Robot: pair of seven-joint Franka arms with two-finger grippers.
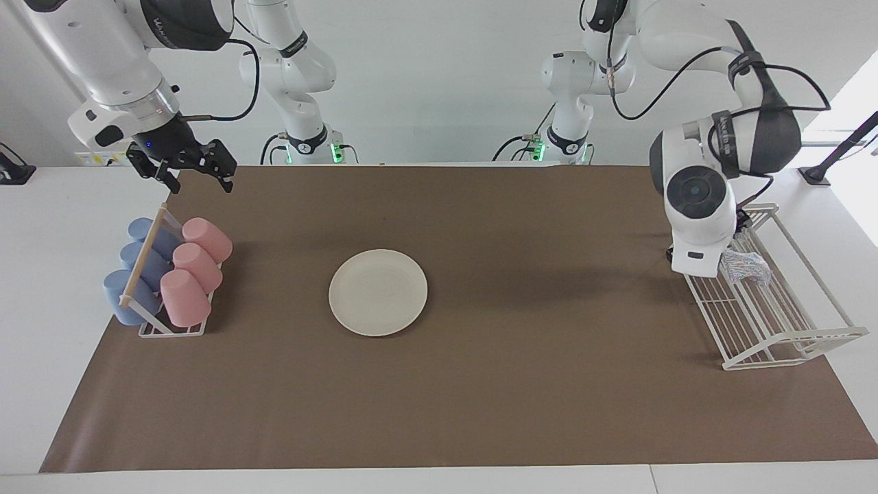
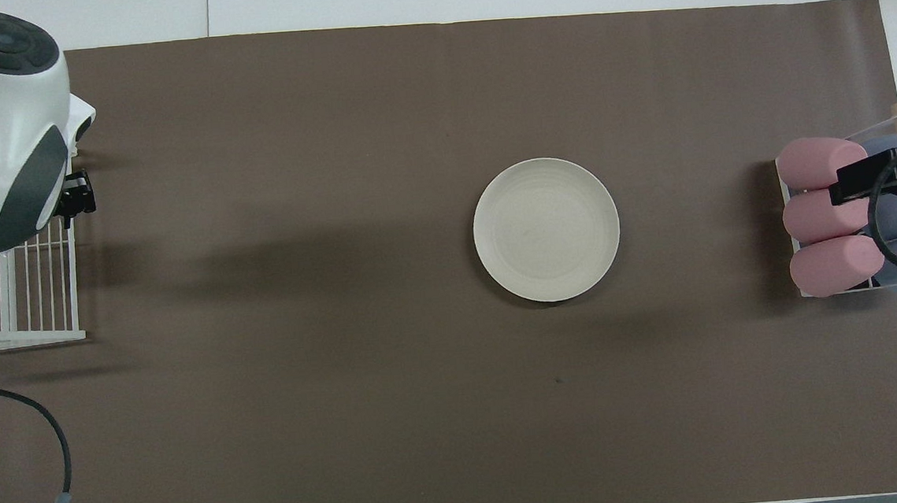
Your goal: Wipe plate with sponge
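Observation:
The cream-white plate [image 1: 378,292] [image 2: 546,230] lies flat and bare in the middle of the brown mat. The silvery sponge [image 1: 744,266] lies by itself in the white wire rack [image 1: 775,322] at the left arm's end of the table. My left gripper [image 1: 741,225] [image 2: 80,197] hangs just above the rack, mostly hidden by its own white wrist, and is clear of the sponge. In the overhead view that wrist covers the sponge. My right gripper [image 1: 194,175] waits open and empty in the air over the cup rack.
A small rack [image 1: 171,328] at the right arm's end holds pink cups [image 1: 185,296] and blue cups [image 1: 123,291] lying on their sides. The brown mat [image 1: 480,398] covers most of the white table.

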